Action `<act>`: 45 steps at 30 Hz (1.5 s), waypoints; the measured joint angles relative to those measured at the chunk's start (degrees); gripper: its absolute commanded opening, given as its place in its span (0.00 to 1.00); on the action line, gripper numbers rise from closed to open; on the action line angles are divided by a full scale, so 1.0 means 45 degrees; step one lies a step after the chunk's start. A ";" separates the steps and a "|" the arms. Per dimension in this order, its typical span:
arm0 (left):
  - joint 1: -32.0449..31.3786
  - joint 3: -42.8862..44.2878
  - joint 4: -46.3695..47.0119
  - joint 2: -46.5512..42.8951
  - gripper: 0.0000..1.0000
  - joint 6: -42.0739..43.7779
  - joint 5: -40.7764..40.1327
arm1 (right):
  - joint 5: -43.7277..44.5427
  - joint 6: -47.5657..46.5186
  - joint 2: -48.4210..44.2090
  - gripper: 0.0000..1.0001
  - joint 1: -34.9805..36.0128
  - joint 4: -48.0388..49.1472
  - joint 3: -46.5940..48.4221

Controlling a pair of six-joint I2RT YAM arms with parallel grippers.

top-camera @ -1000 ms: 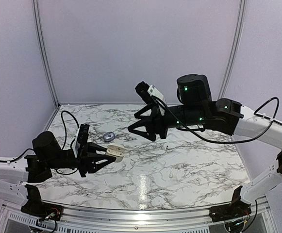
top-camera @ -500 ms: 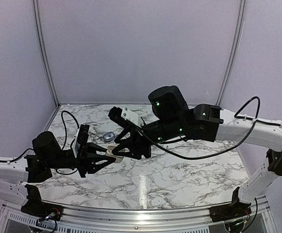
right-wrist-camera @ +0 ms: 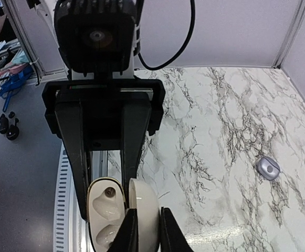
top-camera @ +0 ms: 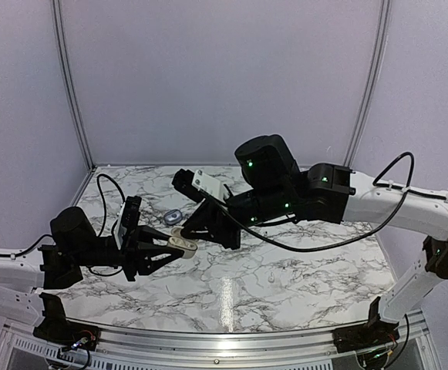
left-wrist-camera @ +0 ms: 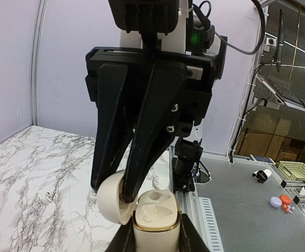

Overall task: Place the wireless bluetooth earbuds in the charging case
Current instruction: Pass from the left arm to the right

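From the top camera, the left claw reaches right from the near left of the marble worktop and is clamped on a cream charging case, held up off the surface. The right claw comes in from the right, and its fingertips meet the far end of the case. A small lavender-grey oval piece lies on the worktop just beyond them, apart from both claws. In the left wrist view, the left claw grips the case body by its sides, gold-rimmed opening facing up. The lid is swung open to the left. The right claw comes down from above, narrowed onto the lid, with one finger outside it and one between lid and body. A tiny white earbud lies on the worktop to the left, well apart from the case. In the right wrist view, the right claw pinches the lid edge-on between its two fingers. The open case body sits just left of the lid, two moulded wells showing. I cannot tell whether a bud sits in either well. The left claw holds the body from the far side, and the lavender-grey piece lies on the worktop off to the right.
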 measured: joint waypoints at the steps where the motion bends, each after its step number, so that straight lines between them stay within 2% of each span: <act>1: 0.0000 0.0000 -0.0005 -0.0010 0.00 -0.0005 0.0029 | -0.0005 -0.0053 0.0000 0.08 0.0000 -0.0058 0.0024; 3: 0.0000 0.0000 -0.0010 -0.0049 0.00 0.0000 0.0049 | -0.0068 -0.0175 0.0000 0.08 0.0005 -0.0083 0.0044; 5: 0.0000 0.0000 -0.0024 -0.0107 0.00 0.0019 0.0044 | -0.0146 -0.0204 0.0000 0.19 0.0005 -0.0073 0.0068; 6: 0.0000 -0.0005 -0.0029 -0.0136 0.00 0.0049 0.0049 | -0.0189 -0.0209 0.0000 0.21 0.0005 -0.0068 0.0083; 12: 0.0000 -0.0005 -0.0015 -0.0257 0.00 0.0272 -0.0039 | -0.0267 -0.0204 0.0005 0.20 0.0000 -0.0321 0.0355; 18: 0.0000 0.0000 -0.0034 -0.0306 0.00 0.0335 -0.0049 | -0.0277 -0.0209 0.0029 0.22 0.0000 -0.0495 0.0359; 25: 0.0005 0.0000 -0.0078 -0.0345 0.01 0.0418 -0.0053 | -0.0340 -0.0335 0.0233 0.00 -0.0005 -0.0777 0.0680; 27: 0.0000 0.0000 -0.0097 -0.0359 0.17 0.0423 -0.0063 | -0.0364 -0.0374 0.0282 0.00 -0.0005 -0.0879 0.0777; 31: 0.0000 -0.0005 -0.0131 -0.0423 0.37 0.0447 -0.0180 | -0.0345 -0.0437 0.0301 0.00 -0.0005 -0.0913 0.0845; 42: -0.0005 -0.0005 -0.0316 -0.0568 0.47 0.0515 -0.0481 | -0.0029 -0.0641 0.0301 0.00 -0.0010 -0.0908 0.0855; 45: 0.0000 -0.0005 -0.0316 -0.0529 0.46 0.0525 -0.0461 | -0.0039 -0.0743 0.0301 0.00 -0.0010 -0.0928 0.0947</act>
